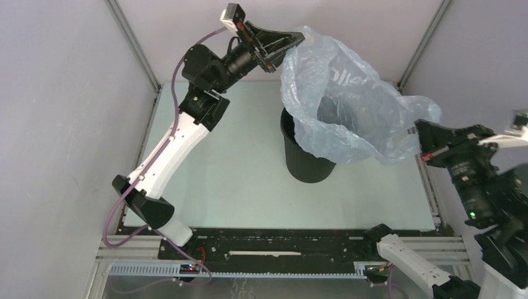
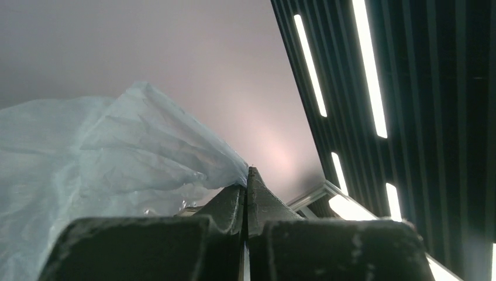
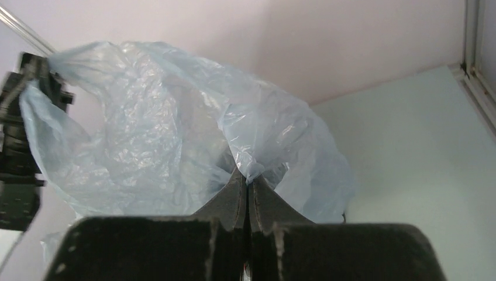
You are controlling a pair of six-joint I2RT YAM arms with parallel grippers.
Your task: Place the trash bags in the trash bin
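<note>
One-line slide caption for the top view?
Left gripper and right gripper pinch opposite edges of the trash bag, spreading its mouth over the black trash bin.

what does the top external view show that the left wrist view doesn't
Only the top external view shows the black trash bin standing on the table, the open mouth of the trash bag spread over it, and the right hand pinching the bag's right edge. Only the left wrist view shows the ceiling light strips. Both show the pale blue bag and the left hand shut on its edge.
</note>
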